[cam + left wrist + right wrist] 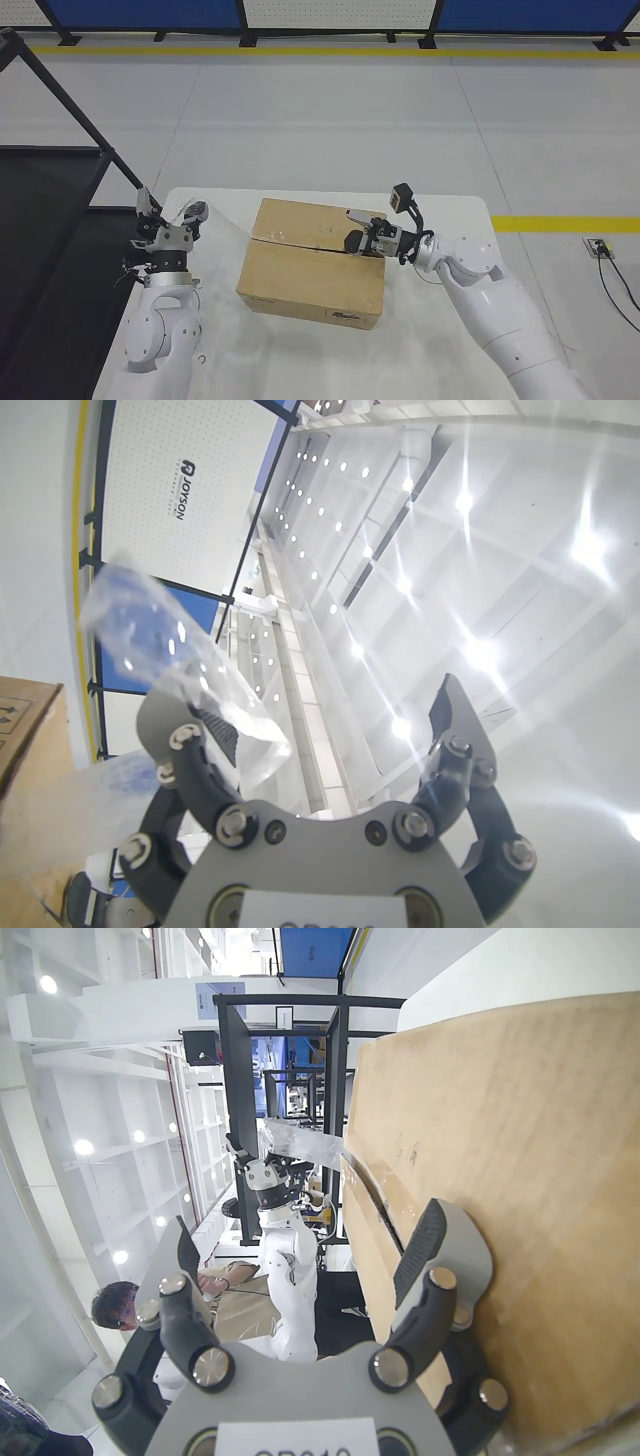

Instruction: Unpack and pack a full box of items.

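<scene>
A closed brown cardboard box [310, 270] lies in the middle of the white table [450, 330], its top flaps meeting in a seam. A strip of clear tape [218, 223] runs from the box's left end up to my left gripper [172, 207]. That gripper points upward left of the box and is open [325, 705], with the clear tape [150, 640] stuck to one finger pad [215, 730]. My right gripper [356, 229] is open at the right end of the box top. In the right wrist view the gripper [307, 1223] has one finger [425, 1248] against the cardboard [500, 1153].
A black metal frame [70, 110] stands off the table's left side. The table's left edge runs close beside the left arm. Bare table surface lies in front of and to the right of the box.
</scene>
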`<state>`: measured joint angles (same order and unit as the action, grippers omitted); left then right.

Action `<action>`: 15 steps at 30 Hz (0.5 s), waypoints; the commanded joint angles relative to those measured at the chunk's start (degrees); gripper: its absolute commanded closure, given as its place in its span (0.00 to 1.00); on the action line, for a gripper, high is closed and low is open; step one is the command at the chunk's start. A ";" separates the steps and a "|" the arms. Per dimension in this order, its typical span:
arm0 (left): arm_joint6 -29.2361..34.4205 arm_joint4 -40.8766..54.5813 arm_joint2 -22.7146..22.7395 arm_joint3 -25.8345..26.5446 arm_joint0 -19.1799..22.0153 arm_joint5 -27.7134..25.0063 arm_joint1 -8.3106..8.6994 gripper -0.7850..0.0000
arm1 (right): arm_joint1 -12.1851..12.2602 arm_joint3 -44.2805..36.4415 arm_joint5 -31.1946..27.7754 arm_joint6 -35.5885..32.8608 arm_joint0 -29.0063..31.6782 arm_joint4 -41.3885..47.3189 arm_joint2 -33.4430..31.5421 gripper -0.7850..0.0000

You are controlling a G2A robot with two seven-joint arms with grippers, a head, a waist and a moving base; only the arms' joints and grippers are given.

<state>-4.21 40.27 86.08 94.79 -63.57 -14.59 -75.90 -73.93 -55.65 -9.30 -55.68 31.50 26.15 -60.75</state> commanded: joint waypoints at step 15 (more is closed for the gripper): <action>1.17 -11.81 -5.53 2.69 0.53 1.74 -0.68 0.00 | -0.04 0.17 -0.27 -0.33 0.18 -0.17 -0.55 0.00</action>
<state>-3.09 28.99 80.89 97.49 -63.10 -12.87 -76.54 -73.96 -55.49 -9.56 -55.98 31.69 25.98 -61.27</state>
